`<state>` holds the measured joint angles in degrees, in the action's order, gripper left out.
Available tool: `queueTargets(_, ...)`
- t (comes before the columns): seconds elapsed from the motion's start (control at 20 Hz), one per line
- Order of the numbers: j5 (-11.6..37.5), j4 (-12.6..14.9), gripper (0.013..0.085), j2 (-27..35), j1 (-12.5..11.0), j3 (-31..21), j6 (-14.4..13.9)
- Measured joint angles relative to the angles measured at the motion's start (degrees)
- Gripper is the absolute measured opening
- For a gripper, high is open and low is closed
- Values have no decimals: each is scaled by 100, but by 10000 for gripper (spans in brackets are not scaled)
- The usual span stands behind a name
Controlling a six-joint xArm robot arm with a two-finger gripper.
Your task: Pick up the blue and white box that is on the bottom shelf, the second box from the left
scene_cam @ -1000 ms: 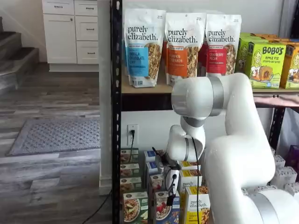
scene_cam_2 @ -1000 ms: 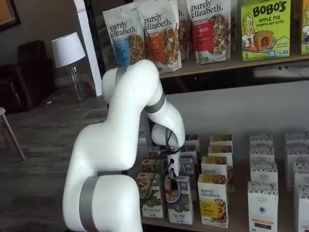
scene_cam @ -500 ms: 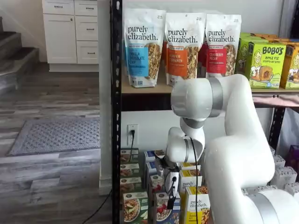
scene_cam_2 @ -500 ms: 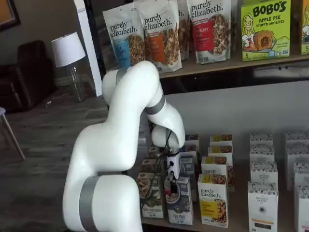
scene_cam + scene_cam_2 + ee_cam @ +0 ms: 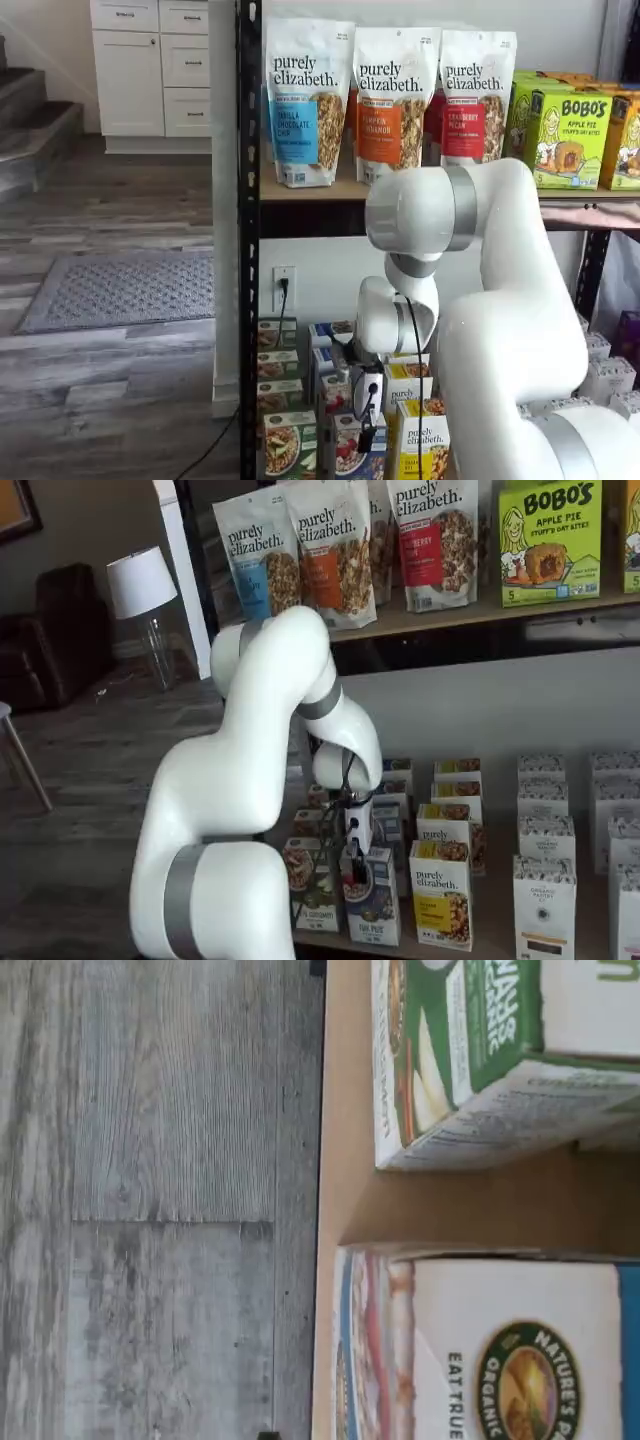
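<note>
The blue and white box (image 5: pixel 378 910) stands at the front of the bottom shelf (image 5: pixel 495 920), between a green-trimmed box (image 5: pixel 312 892) and a yellow "purely elizabeth" box (image 5: pixel 441 895). It also shows in a shelf view (image 5: pixel 345 455) and close up in the wrist view (image 5: pixel 500 1350). My gripper (image 5: pixel 350 865) hangs right at the top of this box, and in a shelf view (image 5: pixel 364 430) its black fingers reach the box top. The fingers are open, not closed on it.
Rows of the same boxes stand behind the front ones. White cartons (image 5: pixel 545 905) fill the shelf to the right. A black rack post (image 5: pixel 248 250) stands left of the boxes. Granola bags (image 5: pixel 385 100) sit on the upper board. The wrist view shows grey plank floor (image 5: pixel 160 1200) past the shelf edge.
The gripper has come down a little onto the top of the blue and white box. The boxes have not moved.
</note>
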<state>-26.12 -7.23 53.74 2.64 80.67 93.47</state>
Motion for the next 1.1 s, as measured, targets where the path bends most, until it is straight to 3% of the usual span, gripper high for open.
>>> queueTargets(0.35,116,-182,850,-31,-8,-95,176)
queueTargets(0.45,126,-258,770,-48,-15,-118,252)
queueTargets(0.5,131,-278,770,-54,-17,-125,272)
queueTargets(0.7,136,-336,650,-78,-28,-144,334)
queueTargets(1.1,176,-190,650,-79,-36,-143,211)
